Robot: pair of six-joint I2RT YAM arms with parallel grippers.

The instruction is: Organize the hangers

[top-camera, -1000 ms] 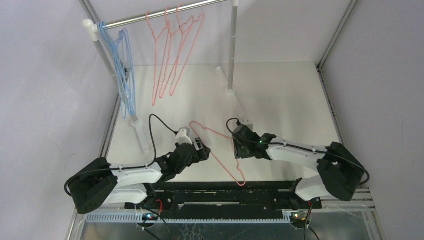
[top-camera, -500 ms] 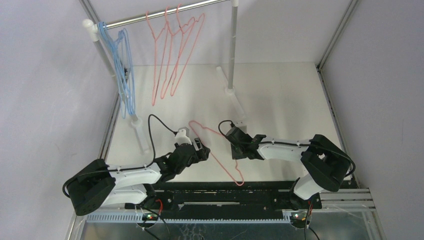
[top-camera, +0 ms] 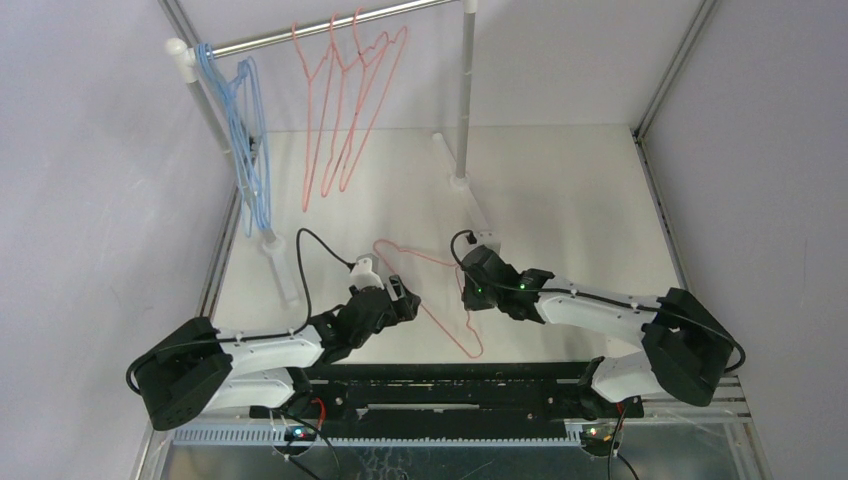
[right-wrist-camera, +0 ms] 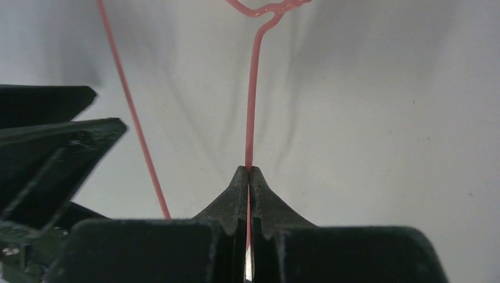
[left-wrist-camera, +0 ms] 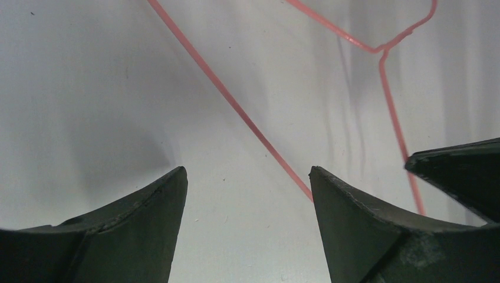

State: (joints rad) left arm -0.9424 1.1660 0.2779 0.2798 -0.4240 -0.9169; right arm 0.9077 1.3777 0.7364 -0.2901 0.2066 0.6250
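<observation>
A pink-red wire hanger (top-camera: 447, 328) lies on the white table between my two grippers. My right gripper (top-camera: 468, 294) is shut on one straight strand of it; in the right wrist view the wire (right-wrist-camera: 252, 106) runs up out of the pinched tips (right-wrist-camera: 249, 172) to a twisted joint. My left gripper (top-camera: 405, 300) stands open just left of the hanger, nothing between its fingers (left-wrist-camera: 247, 177), and a long side of the hanger (left-wrist-camera: 236, 106) passes in front of them. Blue hangers (top-camera: 247, 140) and pink hangers (top-camera: 345, 110) hang on the rail.
The silver rail (top-camera: 300, 33) on white posts spans the back left, with one post (top-camera: 466, 100) near the table's middle. White walls close both sides. In the left wrist view the right gripper's black tip (left-wrist-camera: 460, 171) shows at the right edge.
My right gripper has shut on the pink hanger's wire after shifting left and back again. The hanger has slid slightly toward the back left. The left arm has stayed put.
</observation>
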